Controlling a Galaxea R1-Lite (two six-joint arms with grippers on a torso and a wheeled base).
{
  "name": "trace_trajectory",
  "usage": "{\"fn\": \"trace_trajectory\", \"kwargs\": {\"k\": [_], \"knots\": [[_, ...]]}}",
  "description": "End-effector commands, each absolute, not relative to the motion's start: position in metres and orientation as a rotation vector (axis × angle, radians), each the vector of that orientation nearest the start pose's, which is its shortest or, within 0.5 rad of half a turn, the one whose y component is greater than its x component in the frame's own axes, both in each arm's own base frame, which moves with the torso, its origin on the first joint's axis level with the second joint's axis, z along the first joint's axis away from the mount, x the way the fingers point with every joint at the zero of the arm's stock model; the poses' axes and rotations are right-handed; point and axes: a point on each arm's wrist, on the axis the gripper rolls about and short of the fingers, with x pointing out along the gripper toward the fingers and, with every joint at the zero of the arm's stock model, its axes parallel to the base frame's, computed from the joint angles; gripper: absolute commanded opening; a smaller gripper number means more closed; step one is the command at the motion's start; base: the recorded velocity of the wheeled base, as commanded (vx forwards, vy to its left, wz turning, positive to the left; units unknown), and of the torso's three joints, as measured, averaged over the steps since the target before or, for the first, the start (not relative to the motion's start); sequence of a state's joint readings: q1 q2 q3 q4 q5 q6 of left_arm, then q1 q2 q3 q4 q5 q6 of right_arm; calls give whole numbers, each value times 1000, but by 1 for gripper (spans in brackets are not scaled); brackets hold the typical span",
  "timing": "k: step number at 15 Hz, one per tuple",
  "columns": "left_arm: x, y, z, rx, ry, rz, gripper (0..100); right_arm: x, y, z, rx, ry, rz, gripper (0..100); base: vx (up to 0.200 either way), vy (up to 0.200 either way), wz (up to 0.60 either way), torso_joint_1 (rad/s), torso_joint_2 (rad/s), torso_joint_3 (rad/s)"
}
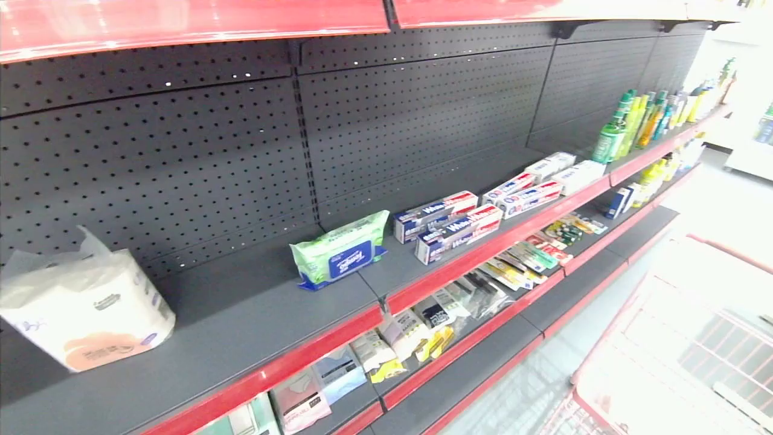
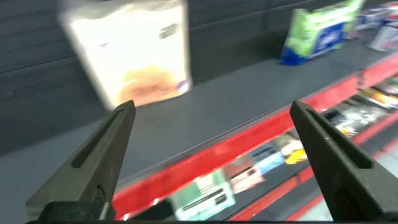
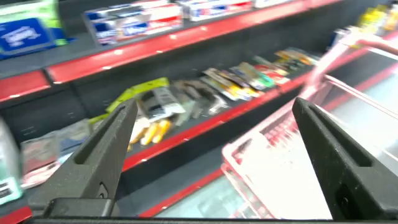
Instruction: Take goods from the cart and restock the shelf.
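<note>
- Left gripper (image 2: 212,107): spread wide, empty, facing the shelf (image 2: 205,121).
- Right gripper (image 3: 216,104): also wide and empty, near the cart (image 3: 348,46).
- Likely next: move the left gripper to the tissue pack on the shelf.
- The cart looks empty in the glare; a white, soft-wrapped tissue pack (image 1: 90,314) sits tilted on the shelf.

A wide bare stretch of the grey shelf (image 1: 253,314) lies open between the toilet-roll pack (image 1: 90,314) at its left end and the wet-wipes pack (image 1: 339,249); right of the wipes, toothpaste boxes (image 1: 456,229) crowd it; the red upper shelf (image 1: 181,24) overhangs well above.
</note>
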State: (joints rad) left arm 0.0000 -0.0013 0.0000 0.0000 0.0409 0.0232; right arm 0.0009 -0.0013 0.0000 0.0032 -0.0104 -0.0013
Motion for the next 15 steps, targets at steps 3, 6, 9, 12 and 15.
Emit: {"fn": "trace_trajectory", "kwargs": {"k": [3,6,9,12,15], "knots": [[-23,1,75,23,0,41,100,-23,0,75,-2,3,-9,100,0,0,-600,4,2,2],[-23,1,75,23,0,41,100,-23,0,75,-2,3,-9,100,0,0,-600,1,2,2],[-23,1,75,21,0,41,100,-23,0,75,2,3,-11,100,0,0,-200,1,-1,-1],[-23,1,75,21,0,41,100,-23,0,75,0,3,-9,100,0,0,0,0,0,0],[-23,1,75,21,0,41,100,-23,0,75,2,3,-9,100,0,0,0,0,0,0]]}}
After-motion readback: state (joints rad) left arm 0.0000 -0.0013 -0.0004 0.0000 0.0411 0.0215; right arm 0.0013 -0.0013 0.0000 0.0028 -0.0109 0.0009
